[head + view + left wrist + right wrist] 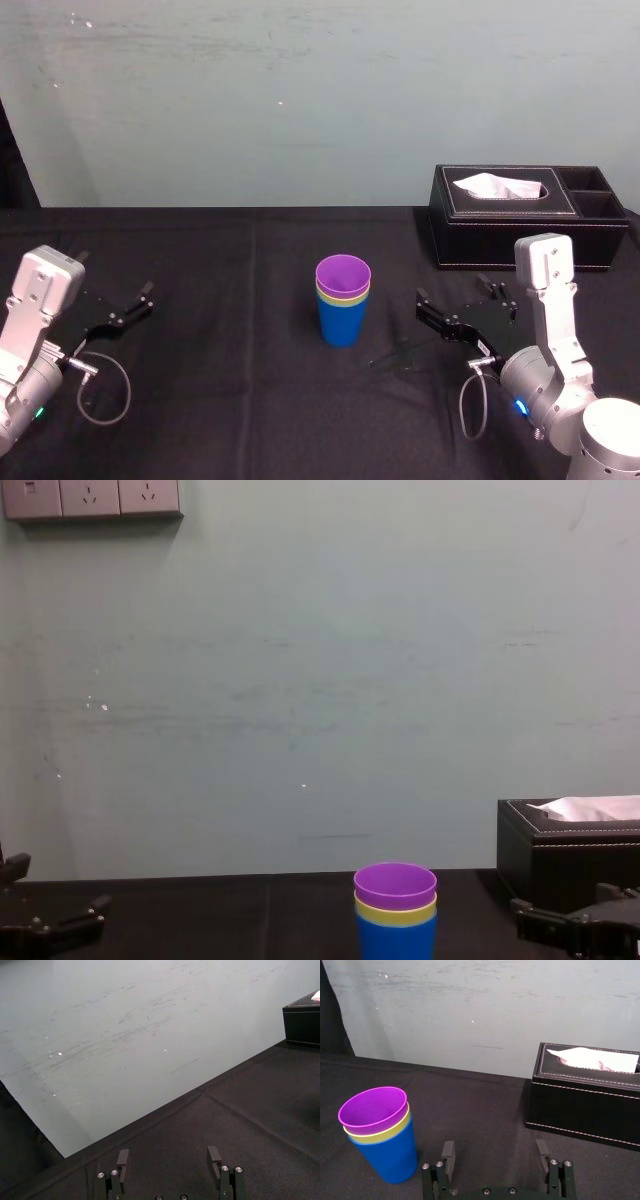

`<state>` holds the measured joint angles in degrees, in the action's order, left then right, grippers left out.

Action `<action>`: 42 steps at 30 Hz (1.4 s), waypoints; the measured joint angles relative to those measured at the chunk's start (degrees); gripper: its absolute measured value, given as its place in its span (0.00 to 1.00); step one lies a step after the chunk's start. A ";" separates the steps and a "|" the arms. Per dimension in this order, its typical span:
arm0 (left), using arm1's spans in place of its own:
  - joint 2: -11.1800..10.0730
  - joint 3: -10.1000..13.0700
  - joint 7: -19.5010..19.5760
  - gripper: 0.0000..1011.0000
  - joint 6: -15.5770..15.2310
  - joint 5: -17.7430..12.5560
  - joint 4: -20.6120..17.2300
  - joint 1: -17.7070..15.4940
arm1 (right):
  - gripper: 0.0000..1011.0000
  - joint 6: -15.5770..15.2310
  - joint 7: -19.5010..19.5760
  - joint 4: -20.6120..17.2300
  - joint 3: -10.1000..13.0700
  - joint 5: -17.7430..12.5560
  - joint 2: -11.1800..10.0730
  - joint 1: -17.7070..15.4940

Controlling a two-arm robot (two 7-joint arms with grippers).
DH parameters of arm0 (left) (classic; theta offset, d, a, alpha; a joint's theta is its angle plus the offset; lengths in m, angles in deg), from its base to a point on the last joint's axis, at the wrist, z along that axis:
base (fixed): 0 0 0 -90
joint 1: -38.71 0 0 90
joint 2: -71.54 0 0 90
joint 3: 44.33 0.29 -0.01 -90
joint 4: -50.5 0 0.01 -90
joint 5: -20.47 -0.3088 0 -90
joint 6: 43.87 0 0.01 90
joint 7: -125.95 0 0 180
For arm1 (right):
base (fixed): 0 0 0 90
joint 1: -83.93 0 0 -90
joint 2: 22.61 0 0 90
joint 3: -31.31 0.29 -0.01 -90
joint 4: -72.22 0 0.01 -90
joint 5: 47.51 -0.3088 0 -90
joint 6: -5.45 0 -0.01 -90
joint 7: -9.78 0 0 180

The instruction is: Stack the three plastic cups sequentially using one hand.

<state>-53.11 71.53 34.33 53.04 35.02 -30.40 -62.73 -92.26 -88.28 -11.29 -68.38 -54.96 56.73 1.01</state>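
Low at the left, the left gripper (138, 303) hovers over the matte black cloth (230, 390), jaws wide apart and empty, with bare cloth all round it. Mid-table the smooth, tapered plastic cups stand nested upright: purple cup (343, 275) inside yellow-green cup (343, 298) inside blue cup (342, 325), well clear of every edge. Off to their right the right gripper (495, 1146) is spread wide, gripping nothing, in front of the boxy, stitched tissue box (510, 225). From the chest, grey wall sockets (90, 497) show up high
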 joint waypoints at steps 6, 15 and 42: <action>0.00 0.00 0.00 0.99 0.00 0.00 0.00 0.00 | 0.99 0.00 0.00 0.00 0.00 0.00 0.00 0.00; 0.00 0.00 0.00 0.99 0.00 0.00 0.00 0.00 | 0.99 0.00 0.00 0.00 0.00 0.00 0.00 0.00; 0.00 0.00 0.00 0.99 0.00 0.00 0.00 0.00 | 0.99 0.00 0.00 0.00 0.00 0.00 0.00 -0.01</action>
<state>-53.11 71.53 34.33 53.04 35.02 -30.40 -62.73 -92.26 -88.28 -11.28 -68.38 -54.95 56.72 1.01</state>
